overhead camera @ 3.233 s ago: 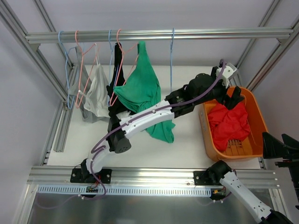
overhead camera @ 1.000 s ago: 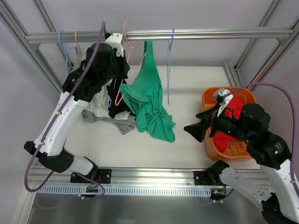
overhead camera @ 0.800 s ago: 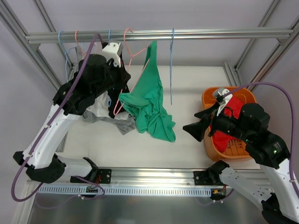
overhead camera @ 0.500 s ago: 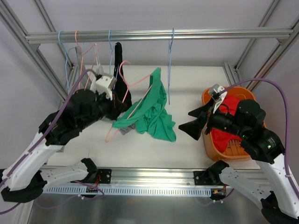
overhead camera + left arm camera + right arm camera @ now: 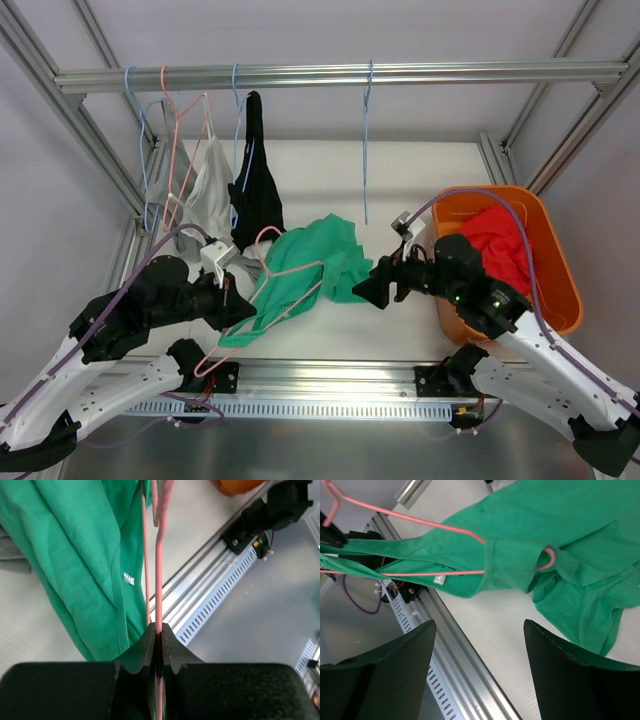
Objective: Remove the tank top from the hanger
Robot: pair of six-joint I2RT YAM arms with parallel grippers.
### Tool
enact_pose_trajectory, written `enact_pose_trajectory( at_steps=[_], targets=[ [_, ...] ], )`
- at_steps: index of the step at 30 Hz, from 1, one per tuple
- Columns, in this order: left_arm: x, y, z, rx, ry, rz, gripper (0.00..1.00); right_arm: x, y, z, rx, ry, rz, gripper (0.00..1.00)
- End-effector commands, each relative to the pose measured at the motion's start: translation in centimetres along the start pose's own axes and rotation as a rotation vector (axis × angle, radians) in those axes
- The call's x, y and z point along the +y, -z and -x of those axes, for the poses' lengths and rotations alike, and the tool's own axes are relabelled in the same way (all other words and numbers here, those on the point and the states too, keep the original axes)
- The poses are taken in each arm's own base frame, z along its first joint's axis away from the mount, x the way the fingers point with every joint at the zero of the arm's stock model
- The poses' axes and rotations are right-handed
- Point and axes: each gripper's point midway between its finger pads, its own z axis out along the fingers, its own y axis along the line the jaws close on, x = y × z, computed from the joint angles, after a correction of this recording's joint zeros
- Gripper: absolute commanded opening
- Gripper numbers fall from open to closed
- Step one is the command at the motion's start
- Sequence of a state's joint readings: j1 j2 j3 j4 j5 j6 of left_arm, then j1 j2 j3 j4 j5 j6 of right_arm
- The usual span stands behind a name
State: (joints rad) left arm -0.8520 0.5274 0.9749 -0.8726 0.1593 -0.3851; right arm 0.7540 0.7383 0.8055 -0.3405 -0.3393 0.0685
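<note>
Green tank top hangs bunched low over the table, draped on a pink hanger partly hidden under its folds. The left gripper pinches the hanger wire tight. The right gripper gapes beside the cloth, holding nothing.

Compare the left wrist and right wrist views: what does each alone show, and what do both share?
Left wrist only: the left tool shut on the pink hanger; a corner of an orange basket. Right wrist only: the right tool open; the hanger's curved end poking through fabric. Both: the green tank top on that hanger, and its white label.
</note>
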Motion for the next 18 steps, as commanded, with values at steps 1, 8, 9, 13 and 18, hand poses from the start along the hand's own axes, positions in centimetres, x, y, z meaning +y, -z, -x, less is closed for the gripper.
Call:
enact_pose_trajectory(
  at_steps=[1, 8, 9, 13, 18],
  targets=[
    [-2.9, 0.7, -1.0, 0.037, 0.036, -0.16, 0.0, 0.7, -1.8, 3.1, -0.217, -0.004, 0.025, 0.75],
    [-5.0, 1.4, 0.1, 0.021, 0.022, -0.263, 0.0, -0.4, -4.1, 2.1, -0.243, -0.025, -0.023, 0.58],
    [-5.1, 1.3, 0.3, 0.022, 0.023, -0.268, 0.0, -0.3, -4.4, 1.9, -0.233, -0.019, -0.022, 0.57],
    [-5.3, 0.8, 0.8, 0.025, 0.013, -0.271, 0.0, -1.0, -4.8, 2.1, -0.244, -0.009, -0.067, 0.46],
    [-5.7, 0.9, 1.7, 0.001, -0.001, -0.278, 0.0, -1.9, -4.8, 1.9, -0.238, -0.003, -0.113, 0.21]
  ],
)
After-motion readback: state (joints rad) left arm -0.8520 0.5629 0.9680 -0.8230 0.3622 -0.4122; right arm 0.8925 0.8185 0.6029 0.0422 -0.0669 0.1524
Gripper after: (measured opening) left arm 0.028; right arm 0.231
